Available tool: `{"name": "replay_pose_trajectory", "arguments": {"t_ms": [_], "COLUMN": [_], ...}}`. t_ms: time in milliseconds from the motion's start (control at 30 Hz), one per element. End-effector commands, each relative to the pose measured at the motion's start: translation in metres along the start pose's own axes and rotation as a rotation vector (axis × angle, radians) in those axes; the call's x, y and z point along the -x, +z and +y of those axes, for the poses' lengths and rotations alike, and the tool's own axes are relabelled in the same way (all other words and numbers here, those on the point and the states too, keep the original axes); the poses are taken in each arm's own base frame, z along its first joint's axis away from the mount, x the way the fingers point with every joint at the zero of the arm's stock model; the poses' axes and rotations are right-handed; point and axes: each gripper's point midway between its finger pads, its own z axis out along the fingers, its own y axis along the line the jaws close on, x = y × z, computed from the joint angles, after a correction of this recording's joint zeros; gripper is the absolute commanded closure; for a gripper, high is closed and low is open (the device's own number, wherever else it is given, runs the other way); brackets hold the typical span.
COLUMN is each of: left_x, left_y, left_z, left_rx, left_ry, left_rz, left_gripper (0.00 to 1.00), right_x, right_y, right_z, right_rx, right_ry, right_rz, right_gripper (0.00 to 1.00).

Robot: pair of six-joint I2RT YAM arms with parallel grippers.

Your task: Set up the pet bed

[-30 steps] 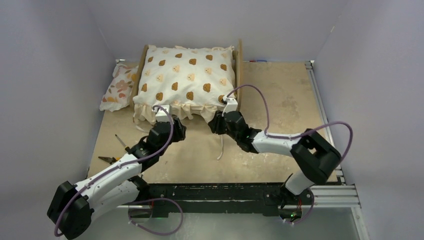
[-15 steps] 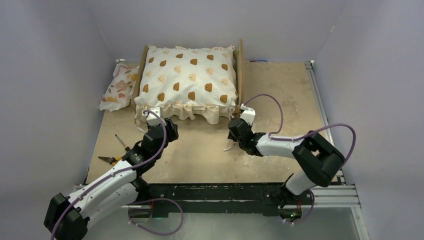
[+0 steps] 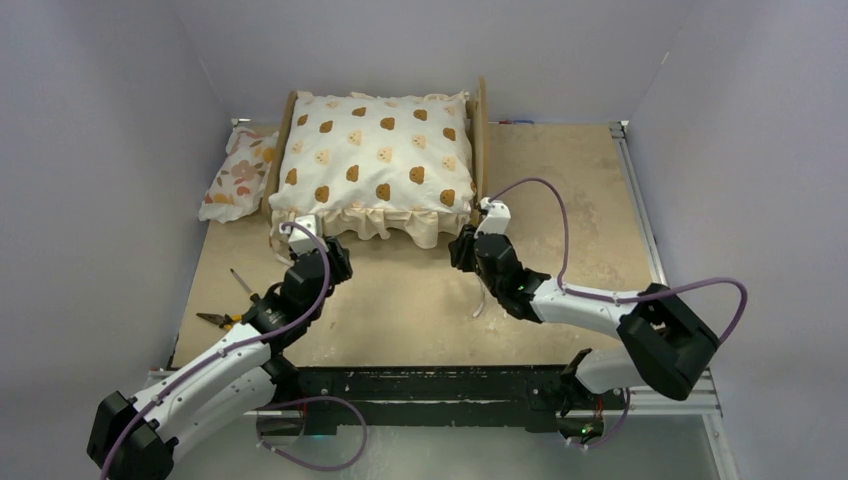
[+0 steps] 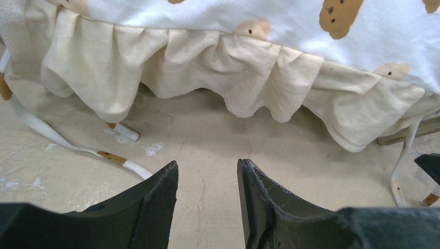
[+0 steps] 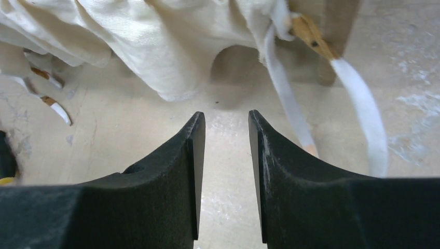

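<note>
The pet bed shows only as light-wood side rails (image 3: 481, 150) at the back of the table. A cream bear-print cushion (image 3: 375, 160) lies on it and hides its base and headboard. My left gripper (image 3: 330, 250) hovers just in front of the cushion's front-left corner. In the left wrist view it (image 4: 207, 168) is open and empty above bare table, short of the ruffle (image 4: 249, 78). My right gripper (image 3: 465, 245) sits near the front-right corner. It (image 5: 227, 119) is open and empty, with a white tie (image 5: 358, 104) hanging to its right by the rail's end (image 5: 337, 31).
A small floral pillow (image 3: 238, 175) lies left of the bed against the wall. Pliers (image 3: 222, 320) and a screwdriver (image 3: 240, 282) lie on the table's left side. White ties (image 4: 41, 127) trail from the cushion's corners. Grey walls close in on three sides.
Both grippers have moved a little apart in front of the cushion's front ruffle. The cushion's front edge sits about where it was. The right arm has swung right.
</note>
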Motion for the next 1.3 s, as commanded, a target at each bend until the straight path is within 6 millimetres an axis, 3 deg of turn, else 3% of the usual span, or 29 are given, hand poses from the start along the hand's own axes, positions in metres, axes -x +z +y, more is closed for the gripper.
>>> {"name": "replay_pose_trajectory", "arguments": {"t_ms": [0, 267, 433, 800, 900, 1133, 1267], "left_x": [0.000, 0.002, 0.003, 0.005, 0.005, 0.006, 0.005], "left_y": [-0.001, -0.003, -0.004, -0.005, -0.005, -0.006, -0.005], "left_z": [0.004, 0.005, 0.005, 0.004, 0.004, 0.005, 0.005], "left_rx": [0.013, 0.018, 0.017, 0.014, 0.015, 0.019, 0.022], "left_ry": [-0.006, -0.010, -0.011, -0.012, -0.011, -0.014, -0.010], "left_rz": [-0.018, -0.025, -0.030, -0.033, -0.035, -0.040, -0.040], "left_gripper": [0.55, 0.55, 0.55, 0.55, 0.55, 0.55, 0.55], "right_x": [0.016, -0.002, 0.001, 0.019, 0.019, 0.011, 0.008], "right_y": [0.020, 0.059, 0.062, 0.068, 0.071, 0.066, 0.058], "right_z": [0.027, -0.003, -0.025, -0.032, -0.029, -0.031, -0.035], "right_rx": [0.070, -0.103, -0.190, -0.202, -0.187, -0.191, -0.217], "right_ry": [-0.026, -0.007, 0.018, -0.017, -0.035, -0.062, -0.087], "right_rz": [-0.049, -0.051, -0.115, -0.215, -0.218, -0.147, -0.059], "right_gripper": [0.62, 0.65, 0.62, 0.60, 0.68, 0.98, 1.00]}}
